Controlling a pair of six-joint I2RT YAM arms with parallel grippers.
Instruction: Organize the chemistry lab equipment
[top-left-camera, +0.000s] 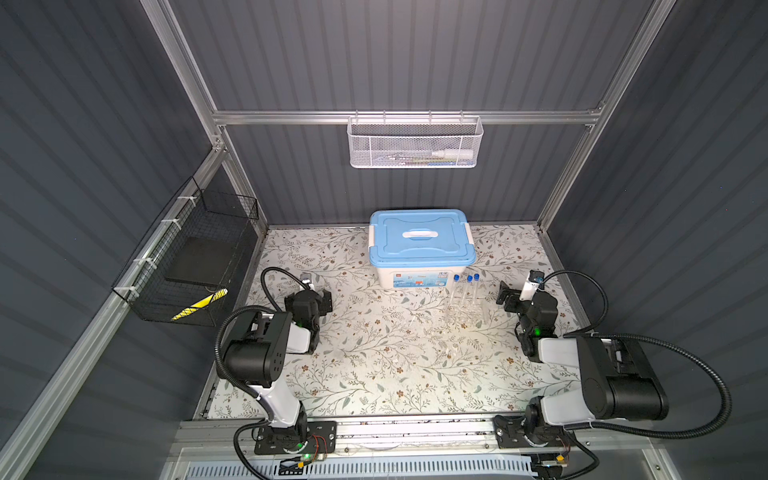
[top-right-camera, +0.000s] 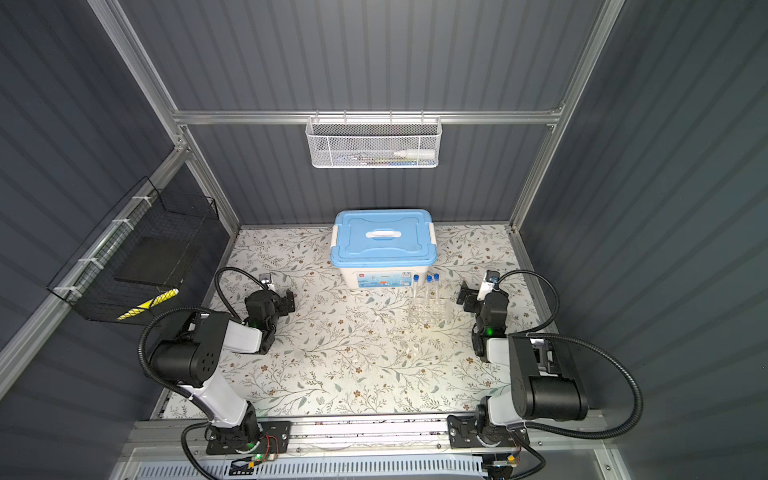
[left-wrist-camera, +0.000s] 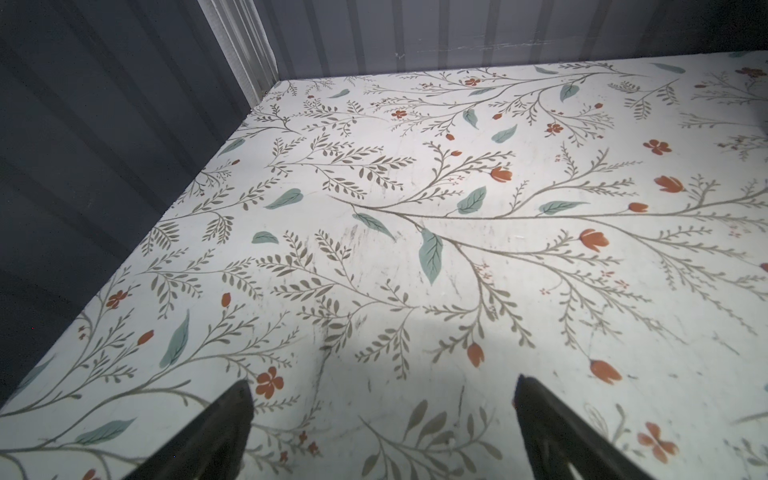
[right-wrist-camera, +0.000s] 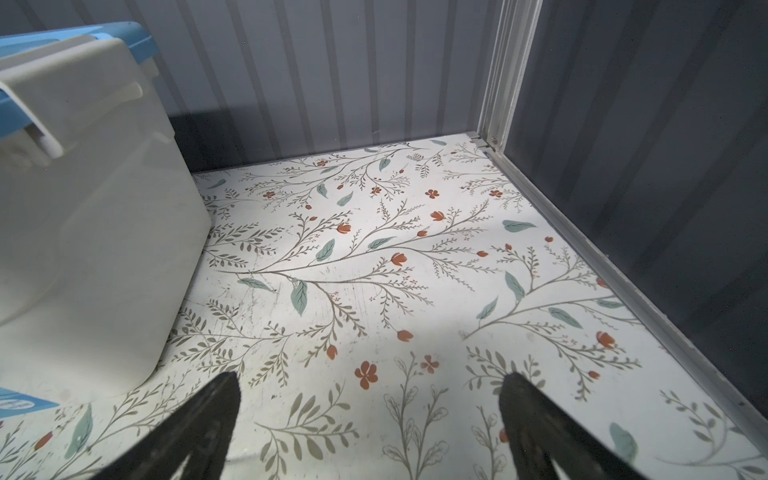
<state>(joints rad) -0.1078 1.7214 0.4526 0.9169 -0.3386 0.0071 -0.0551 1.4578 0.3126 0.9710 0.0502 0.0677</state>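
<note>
- Tubes (top-left-camera: 468, 286): three, blue-capped, upright in one clear rack (top-left-camera: 465, 313), at 2 o'clock from the middle of the table (top-left-camera: 374, 374), just in front of the box (top-left-camera: 422, 243).
- Box: one, lid on, at 12 o'clock near the back edge.
- Grippers: two, both spread wide and empty. The left gripper (top-left-camera: 326, 301) is at 9 o'clock, the right gripper (top-left-camera: 505, 297) at 3 o'clock near the rack.
- Open room: bare table between the grippers and toward 6 o'clock.

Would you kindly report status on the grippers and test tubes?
Left gripper open, empty. Right gripper open, empty. Three clear blue-capped test tubes upright in clear rack, untouched. Cream plastic box with blue lid close behind them.
</note>
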